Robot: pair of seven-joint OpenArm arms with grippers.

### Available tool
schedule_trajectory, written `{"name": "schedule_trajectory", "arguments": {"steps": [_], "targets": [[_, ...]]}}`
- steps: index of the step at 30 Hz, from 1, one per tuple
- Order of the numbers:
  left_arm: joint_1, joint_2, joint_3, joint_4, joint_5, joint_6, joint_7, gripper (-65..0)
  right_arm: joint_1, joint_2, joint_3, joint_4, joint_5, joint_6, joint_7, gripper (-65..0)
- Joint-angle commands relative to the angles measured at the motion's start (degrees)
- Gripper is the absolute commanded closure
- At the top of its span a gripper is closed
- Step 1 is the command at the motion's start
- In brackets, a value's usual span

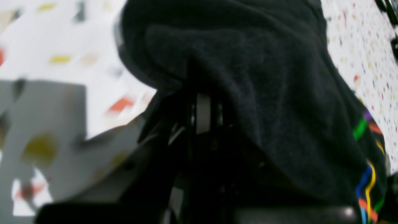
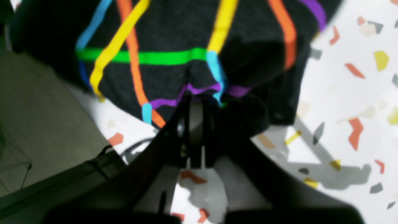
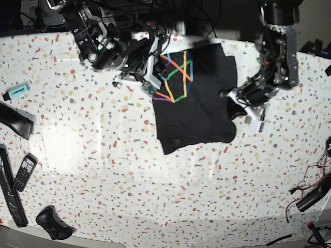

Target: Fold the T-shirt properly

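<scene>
The black T-shirt lies crumpled on the speckled table at the back centre, its rainbow line print turned up on its left part. My right gripper is at the shirt's left edge. In the right wrist view it is shut on printed cloth, which bunches just beyond the fingertips. My left gripper is at the shirt's right edge. In the left wrist view it is shut on a fold of plain black cloth that drapes over the fingers and hides their tips.
A pale blue marker lies at the far left. Below it are a black bar, a keypad handset and a black lump. Cables and a black tool sit at the right edge.
</scene>
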Motion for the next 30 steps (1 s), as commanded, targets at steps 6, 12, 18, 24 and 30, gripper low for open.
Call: {"name": "schedule_trajectory", "arguments": {"steps": [6, 12, 18, 24, 30], "targets": [[-4.3, -0.1, 0.0, 0.1, 1.6, -0.2, 0.8, 0.0, -0.3, 0.2, 0.3, 1.0, 0.1, -3.0, 0.2, 0.0], [-2.2, -5.4, 0.0, 2.9, -5.1, -0.2, 1.6, 0.0, -0.3, 0.1, 4.3, 2.2, 0.6, -3.7, 0.4, 0.0], [5.0, -9.2, -0.1, 15.2, -5.8, 2.4, 1.4, 0.0, -0.5, 0.1, 13.2, 6.2, 8.5, -4.2, 0.1, 0.0], [13.6, -10.1, -2.4, 28.4, -1.7, 7.9, 1.4, 0.0, -5.2, 0.1, 22.8, 10.4, 9.6, -4.2, -0.2, 0.0], [22.4, -10.1, -8.6, 35.6, -1.8, 8.5, 1.7, 0.0, -14.3, -0.1, 32.2, 15.9, 10.0, -4.2, -0.2, 0.0]]}}
